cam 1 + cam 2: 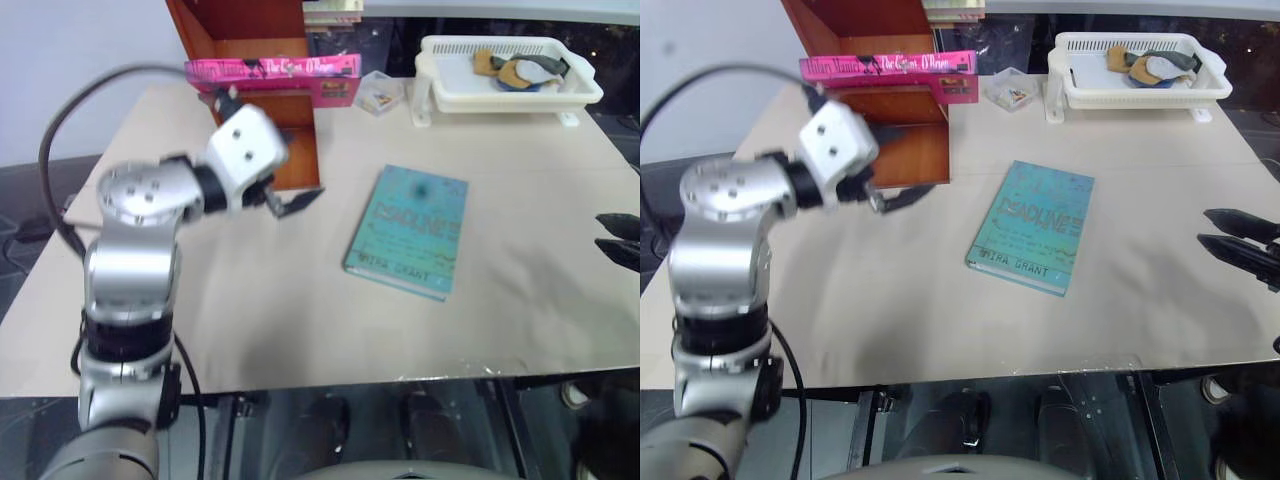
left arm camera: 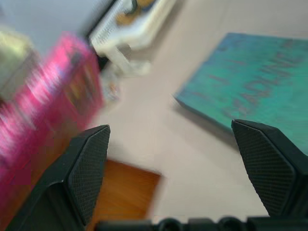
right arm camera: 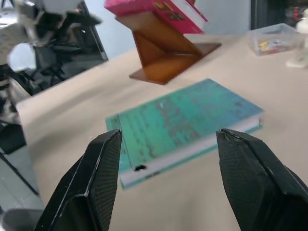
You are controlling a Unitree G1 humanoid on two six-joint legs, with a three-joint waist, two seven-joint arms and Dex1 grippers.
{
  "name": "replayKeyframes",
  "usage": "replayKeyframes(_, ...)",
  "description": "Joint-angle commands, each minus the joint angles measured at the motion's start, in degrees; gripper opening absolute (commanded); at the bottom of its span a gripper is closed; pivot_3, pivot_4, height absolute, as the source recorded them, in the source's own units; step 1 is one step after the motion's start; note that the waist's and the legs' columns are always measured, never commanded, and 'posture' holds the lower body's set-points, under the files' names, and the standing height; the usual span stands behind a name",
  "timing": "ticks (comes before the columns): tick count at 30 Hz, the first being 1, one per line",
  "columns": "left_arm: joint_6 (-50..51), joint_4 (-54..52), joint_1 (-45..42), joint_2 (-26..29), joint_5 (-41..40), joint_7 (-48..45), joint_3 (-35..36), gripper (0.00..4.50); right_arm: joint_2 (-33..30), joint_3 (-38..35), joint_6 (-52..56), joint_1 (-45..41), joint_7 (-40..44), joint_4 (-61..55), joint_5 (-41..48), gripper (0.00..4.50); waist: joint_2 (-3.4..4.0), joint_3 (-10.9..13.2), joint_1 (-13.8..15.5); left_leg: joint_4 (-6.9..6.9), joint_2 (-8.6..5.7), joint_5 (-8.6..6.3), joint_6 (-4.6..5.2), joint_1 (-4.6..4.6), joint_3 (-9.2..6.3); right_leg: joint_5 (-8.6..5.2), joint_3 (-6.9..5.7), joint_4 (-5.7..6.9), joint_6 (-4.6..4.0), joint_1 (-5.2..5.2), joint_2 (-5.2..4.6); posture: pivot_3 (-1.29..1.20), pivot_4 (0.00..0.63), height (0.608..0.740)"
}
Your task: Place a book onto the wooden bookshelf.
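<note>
Left hand (image 1: 297, 203) empty, fingers wide apart, hanging just in front of the bookshelf (image 1: 262, 95), low over the bench (image 1: 250, 300). Touching nothing.

Pink book (image 1: 272, 69) already up on a shelf board, standing on its edge, spine up, right end sticking out past the side panel. Spine lettering reads "Hilary Mantel" and "The Giant, O'Brien".

Step in hand, judging by layout: placement looks done, left hand clear of the shelf. Next move, if any: nudge the overhanging end inward, or just park the arm. Risk: clipping the protruding end and knocking the book off.

Centre of bench: teal book (image 1: 408, 230) lying flat, cover up, well apart from the shelf. Cover reads "DEADLINE" and "MIRA GRANT". Not the task item, leave alone.

Behind it, small clear box (image 1: 378, 93) with bits inside, then white tray (image 1: 505, 88) at the far right corner holding a few odd items.

Right hand (image 1: 1238, 245) at the right edge, fingers apart, empty, pointing toward the teal book.
</note>
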Motion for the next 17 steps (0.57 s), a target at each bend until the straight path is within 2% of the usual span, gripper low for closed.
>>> replayKeyframes(1,2.0,-5.9,4.3,0.0,-5.1,2.3,4.1,4.45,-0.1,-2.5,-2.3,-0.9,0.5,0.6,0.7,3.18,-0.02,0.0,0.2,0.01,0.01,0.00,0.01,-0.01,-0.04,0.01,-0.06,0.01,-0.01,0.01,0.00,0.00,0.150,0.740)
replayKeyframes(4,0.3,-5.5,18.0,-2.5,-8.8,3.8,9.7,4.45,0.1,0.7,-8.3,1.5,2.0,4.4,-4.7,3.18,0.16,-0.1,0.2,-0.02,0.02,-0.03,0.04,0.05,-0.07,0.06,-0.09,-0.05,-0.08,0.08,0.01,0.00,0.150,0.740)
replayKeyframes(6,-3.0,-4.6,23.7,-4.1,-11.2,4.4,11.3,4.45,0.6,1.1,-10.1,1.7,2.2,7.2,-5.8,3.18,0.10,0.0,0.2,-0.29,0.03,-0.08,0.11,0.56,-0.04,0.03,-0.05,-0.26,-0.11,0.57,0.00,0.00,0.150,0.740)
replayKeyframes(10,-7.4,-3.0,28.8,-5.2,-13.8,6.7,12.1,4.45,1.0,1.9,-16.4,1.9,2.9,13.5,-9.1,3.18,0.10,0.0,0.7,-0.37,0.05,-0.25,-0.08,0.83,-0.05,0.03,-0.11,-0.38,-0.10,0.88,-0.06,0.00,0.150,0.740)
replayKeyframes(17,-11.1,-1.5,32.4,-4.3,-17.2,9.4,12.9,4.45,1.4,3.2,-22.8,1.7,3.6,17.4,-11.9,3.18,0.16,-0.1,0.5,-0.31,0.07,-0.25,-0.12,0.92,-0.03,0.03,-0.09,-0.34,-0.10,0.94,-0.18,0.00,0.150,0.740)
